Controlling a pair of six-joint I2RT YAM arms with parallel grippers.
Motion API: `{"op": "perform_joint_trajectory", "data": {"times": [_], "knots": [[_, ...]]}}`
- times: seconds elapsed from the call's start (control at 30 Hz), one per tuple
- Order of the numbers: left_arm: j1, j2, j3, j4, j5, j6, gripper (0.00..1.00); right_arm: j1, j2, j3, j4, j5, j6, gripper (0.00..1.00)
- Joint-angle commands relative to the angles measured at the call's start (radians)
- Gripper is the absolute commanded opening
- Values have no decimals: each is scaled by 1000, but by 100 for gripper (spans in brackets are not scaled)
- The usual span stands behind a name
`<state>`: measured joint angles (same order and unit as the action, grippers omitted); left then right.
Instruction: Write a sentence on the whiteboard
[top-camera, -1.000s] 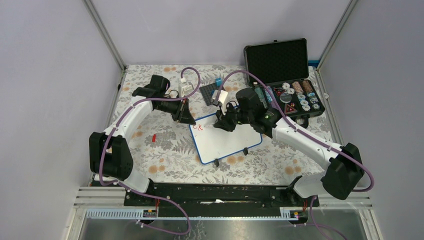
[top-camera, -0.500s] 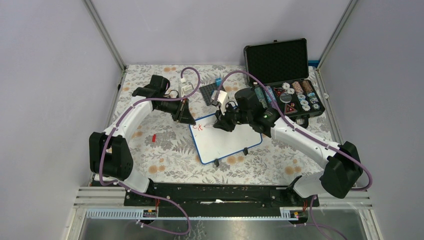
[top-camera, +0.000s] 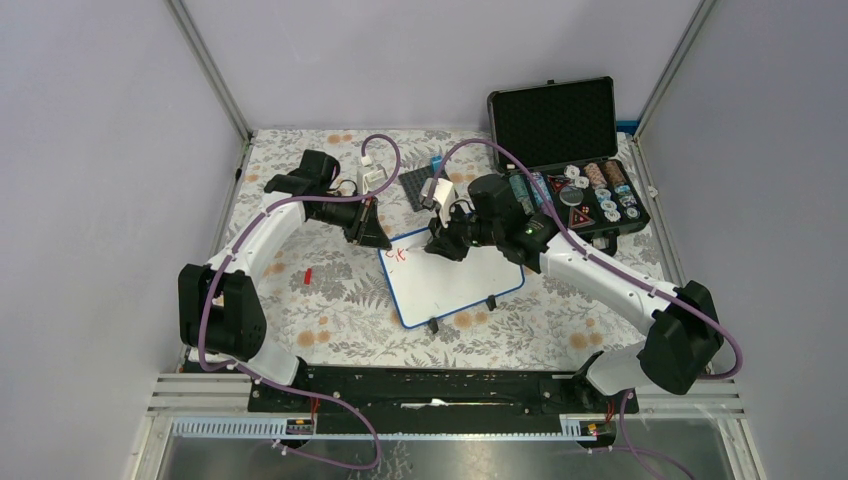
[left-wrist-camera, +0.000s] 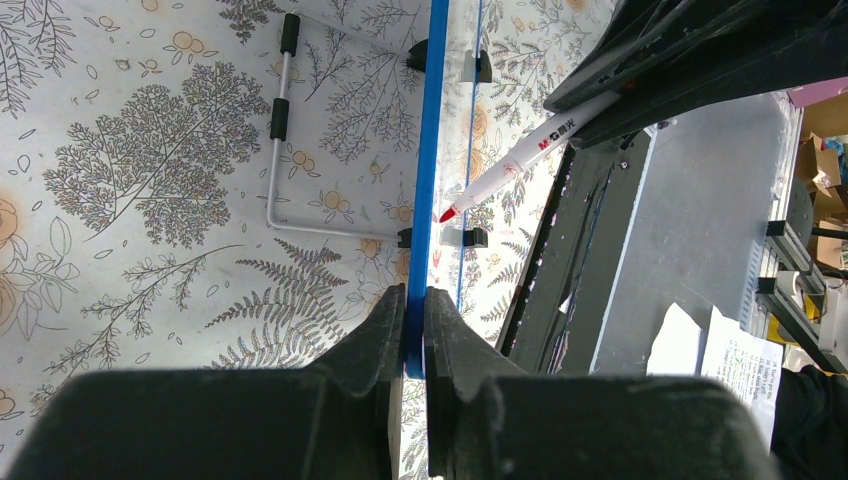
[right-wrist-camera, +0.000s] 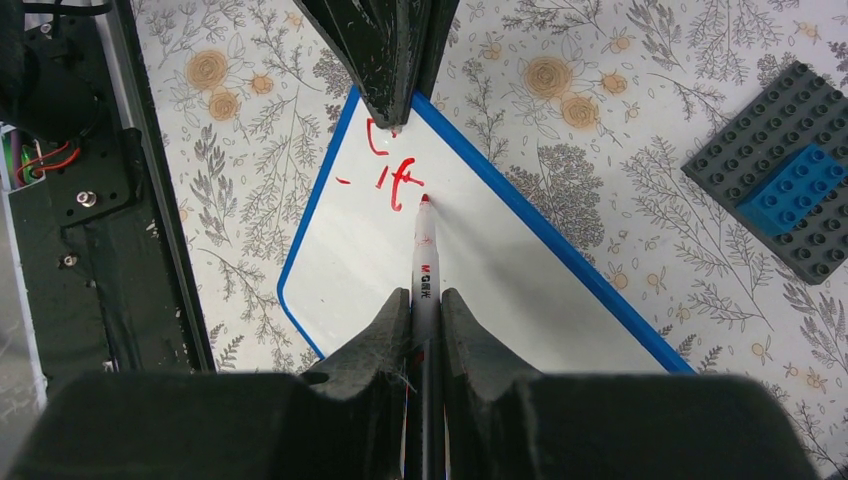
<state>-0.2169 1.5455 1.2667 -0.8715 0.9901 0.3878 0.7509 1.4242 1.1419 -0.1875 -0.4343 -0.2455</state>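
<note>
on the whiteboard (top-camera: 455, 285), standing tilted on floral cloth (top-camera: 330, 300), red strokes (right-wrist-camera: 395, 178) are looking too scrawled to read. just beside them the right gripper (right-wrist-camera: 426, 300) is clenching an "m&g" marker (right-wrist-camera: 424, 250); the left gripper (left-wrist-camera: 414, 325) is pinching the board's rim.

Robot lab, alu-frame booth (top-camera: 208, 70), plain grey walls (top-camera: 430, 60)

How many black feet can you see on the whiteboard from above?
2, both on the whiteboard's near long edge: one foot toward its left corner, the other foot further right. Others may be hidden along the far edge.
</note>
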Motion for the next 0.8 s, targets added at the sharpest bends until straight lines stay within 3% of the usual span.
{"op": "perform_joint_trajectory", "data": {"times": [0.0, 0.77], "knots": [[-1, -24, -6, 36, -1, 8, 0, 4, 3, 42, 41, 18, 5, 0], [-1, -26, -5, 37, -13, 3, 0, 5, -30, -30, 21, 55, -18, 0]]}}
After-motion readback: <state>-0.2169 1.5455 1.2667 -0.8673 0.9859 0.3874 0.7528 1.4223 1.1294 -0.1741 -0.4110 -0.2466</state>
